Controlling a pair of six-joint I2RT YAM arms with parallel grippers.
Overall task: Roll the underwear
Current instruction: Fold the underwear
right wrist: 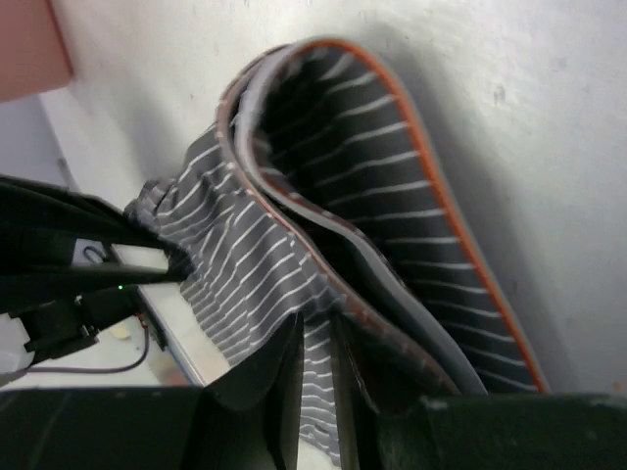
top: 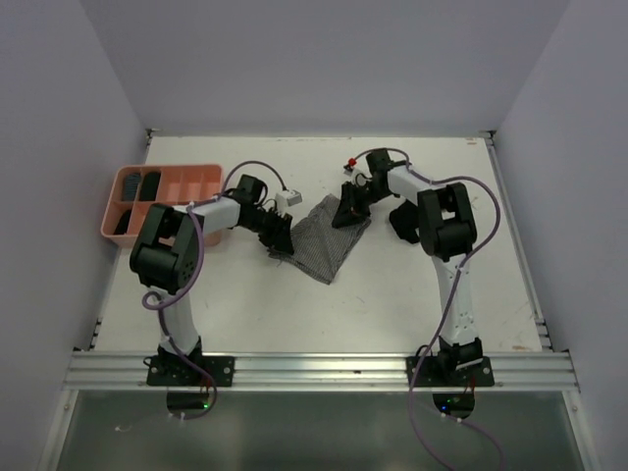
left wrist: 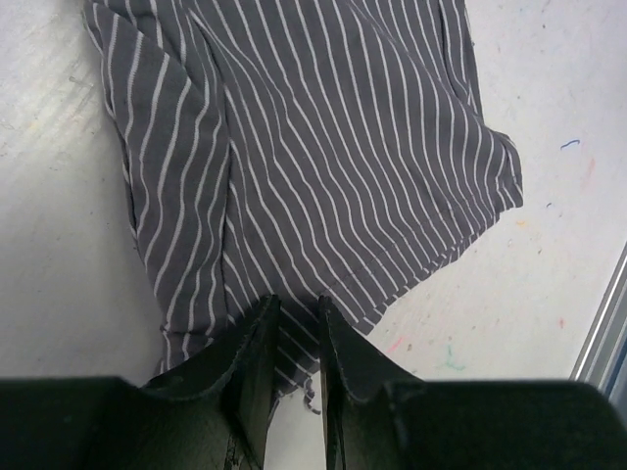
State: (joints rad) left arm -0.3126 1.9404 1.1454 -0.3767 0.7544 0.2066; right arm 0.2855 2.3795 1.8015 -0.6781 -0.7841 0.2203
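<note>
The grey-and-white striped underwear (top: 329,250) lies crumpled on the white table between the two arms. My left gripper (top: 283,245) is at its left edge. In the left wrist view the fingers (left wrist: 296,305) stand close together with the hem of the striped underwear (left wrist: 333,147) pinched between them. My right gripper (top: 345,214) is at the cloth's far right corner. In the right wrist view its jaws (right wrist: 315,328) are closed on a fold of the underwear (right wrist: 245,255), just beside the orange-edged waistband (right wrist: 431,166), which curls up off the table.
A salmon-pink compartment tray (top: 111,211) stands at the left edge, with dark bundles (top: 149,184) in its compartments. A metal rail (top: 314,371) runs along the near edge and shows at the right of the left wrist view (left wrist: 607,323). White walls enclose the table.
</note>
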